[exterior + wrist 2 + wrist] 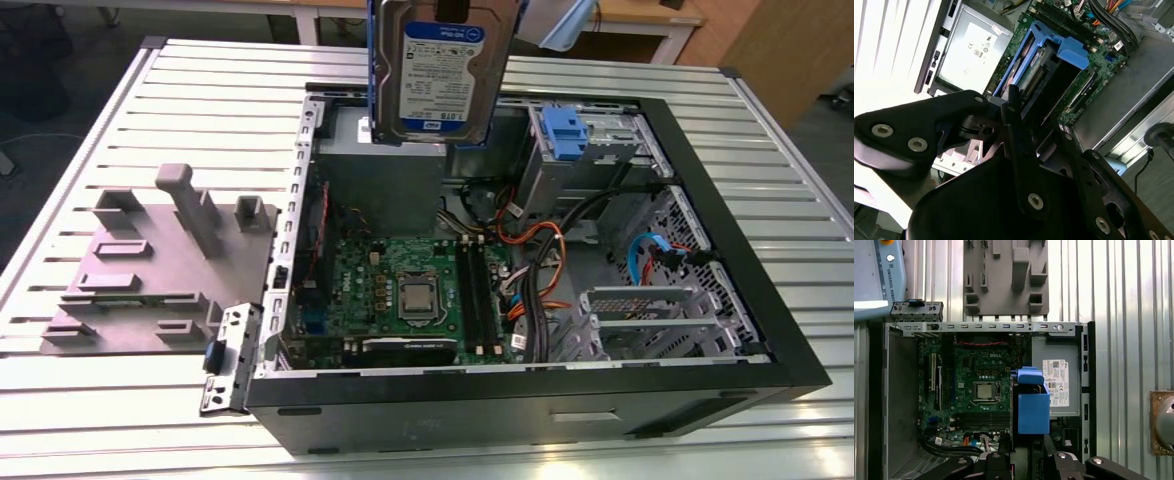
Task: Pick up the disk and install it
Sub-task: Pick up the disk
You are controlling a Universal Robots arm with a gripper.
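Gripper (1006,107): closed on the disk (438,75). In the second wrist view its black fingers (1013,107) clamp the near end of the drive, with blue side rails running away from them on either flank. How wide the jaws stand is set by the drive's own thickness.

Disk: held on edge in the air, long axis vertical. In the exterior view its white-and-blue label faces the camera. It hangs over the far part of the open computer case (787,330), and its lower edge appears level with the case's far wall. No contact with the case can be made out.

In the first wrist view the disk is seen end-on as a blue block. It sits between the motherboard (979,385) and the grey power-supply box (1056,385) with the white sticker.

Case: lying on its side with the panel off, resting on the slatted metal table (80,130). A bare blue bracket (565,135) sits in the drive bay at the far corner, towards the exterior view's right.

Other: a grey fixture block (147,270) stands on the table beside the case, on the exterior view's left.
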